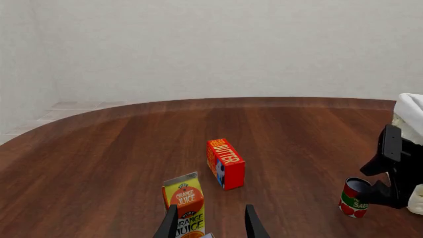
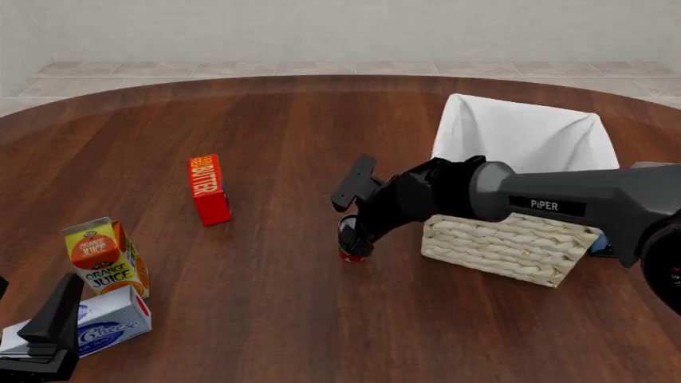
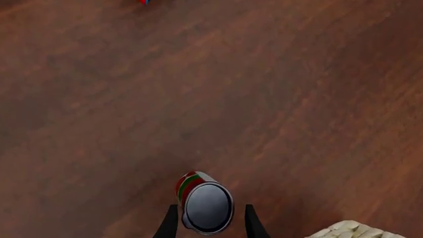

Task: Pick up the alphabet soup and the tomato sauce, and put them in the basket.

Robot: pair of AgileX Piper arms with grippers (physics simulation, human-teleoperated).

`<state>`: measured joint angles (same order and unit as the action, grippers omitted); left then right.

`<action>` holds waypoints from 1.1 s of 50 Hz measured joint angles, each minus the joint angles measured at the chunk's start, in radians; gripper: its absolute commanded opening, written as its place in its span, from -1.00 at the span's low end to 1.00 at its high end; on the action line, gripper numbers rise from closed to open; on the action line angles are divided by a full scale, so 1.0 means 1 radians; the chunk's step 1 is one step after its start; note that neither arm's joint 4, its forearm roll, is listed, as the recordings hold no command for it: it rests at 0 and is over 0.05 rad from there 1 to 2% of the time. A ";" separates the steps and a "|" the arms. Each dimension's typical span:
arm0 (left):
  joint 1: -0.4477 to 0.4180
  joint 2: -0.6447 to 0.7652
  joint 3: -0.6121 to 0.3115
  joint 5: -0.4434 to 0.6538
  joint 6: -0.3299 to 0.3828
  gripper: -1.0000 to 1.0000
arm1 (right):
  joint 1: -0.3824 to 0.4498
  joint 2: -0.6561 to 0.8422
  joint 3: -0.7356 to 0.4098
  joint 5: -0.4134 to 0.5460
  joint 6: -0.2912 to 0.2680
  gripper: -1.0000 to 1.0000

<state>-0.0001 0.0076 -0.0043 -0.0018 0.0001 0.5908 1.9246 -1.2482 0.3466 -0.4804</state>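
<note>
Tomato sauce, red-and-green labelled metal can [image 3: 206, 207], sits between spread right gripper [image 3: 207, 224] fingers, unclamped; risk: tipping it toward pale wicker basket [image 2: 511, 243].

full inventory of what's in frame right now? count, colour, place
tomato sauce: 1, red with green band, silver top; between the right gripper's fingers, beside the basket
basket: 1, pale wicker, white cloth lining; table's right side
butter box: 1, red; centre-left
orange juice carton: 1, yellow-orange; near left
cream cheese box: 1, white-blue; in front of the juice
table: 1, dark wood
alphabet soup: not visible
left gripper: open, near the juice
right gripper: around the can; closure unclear
</note>
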 measured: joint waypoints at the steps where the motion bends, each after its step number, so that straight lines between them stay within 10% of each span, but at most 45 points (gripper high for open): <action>1: 0.000 0.000 0.000 0.000 0.000 1.00 | 0.000 0.001 0.000 -0.001 0.000 1.00; 51: 0.000 0.000 0.000 0.000 0.000 1.00 | 0.004 0.033 0.012 -0.018 0.005 1.00; 52: 0.000 0.000 0.000 0.000 0.000 1.00 | 0.004 0.033 0.012 -0.019 0.004 -1.00; 55: 0.000 0.000 0.000 0.000 0.000 1.00 | 0.001 0.030 0.010 -0.021 0.002 -1.00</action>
<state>-0.0001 0.0076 -0.0043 -0.0018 0.0001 0.5917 1.9548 -1.2384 0.3258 -0.4780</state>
